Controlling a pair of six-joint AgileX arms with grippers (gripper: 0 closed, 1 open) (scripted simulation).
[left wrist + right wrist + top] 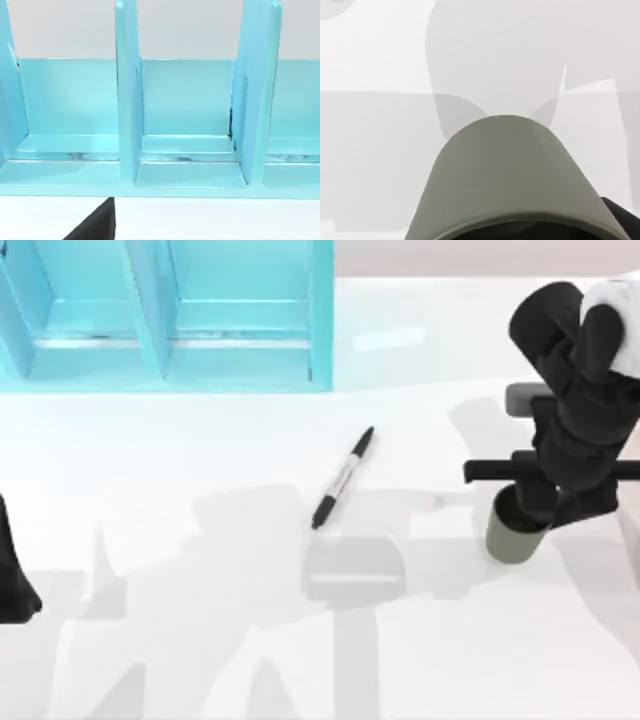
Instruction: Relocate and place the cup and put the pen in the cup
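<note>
The olive-green cup point(513, 536) stands at the table's right side, and its wall point(510, 175) rises close in the right wrist view. My right gripper point(535, 502) comes down from above and is shut on the cup's rim, covering part of the opening. The pen point(343, 478), with black cap and pale barrel, lies slanted on the white table near the middle, well left of the cup. My left gripper point(14, 585) stays parked at the left edge.
A light-blue shelf unit point(170, 315) with upright dividers point(127, 100) fills the back left of the table. A small grey piece is part of the right arm's wrist. White tabletop stretches between pen and cup.
</note>
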